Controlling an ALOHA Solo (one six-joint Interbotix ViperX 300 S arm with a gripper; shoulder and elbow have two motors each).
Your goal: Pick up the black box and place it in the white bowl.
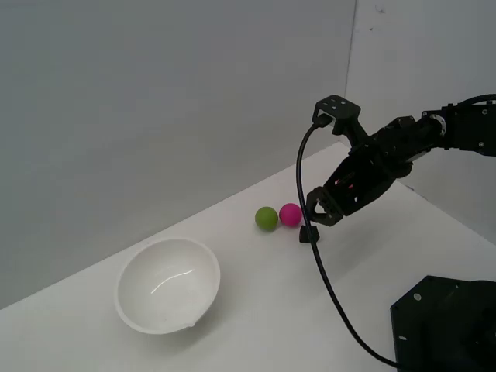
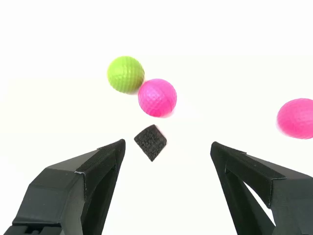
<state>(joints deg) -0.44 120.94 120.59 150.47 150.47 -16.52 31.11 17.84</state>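
The black box (image 1: 309, 234) is a tiny matte cube on the white table, just beside the pink ball (image 1: 291, 215) and near the green ball (image 1: 266, 218). My gripper (image 1: 317, 210) hovers right above it, reaching in from the exterior view's right. In the wrist view the black box (image 2: 150, 142) lies a little ahead of the open gripper (image 2: 167, 147), closer to one of the two fingers (image 2: 110, 156), with nothing held. The white bowl (image 1: 168, 284) stands empty at the exterior view's left and is out of the wrist view.
The wrist view has the green ball (image 2: 125, 74) and pink ball (image 2: 157, 97) touching just beyond the box, and a second pink ball (image 2: 297, 118) off to one side. A black cable (image 1: 325, 287) hangs from the wrist. A black base (image 1: 446, 325) sits at the exterior view's lower right.
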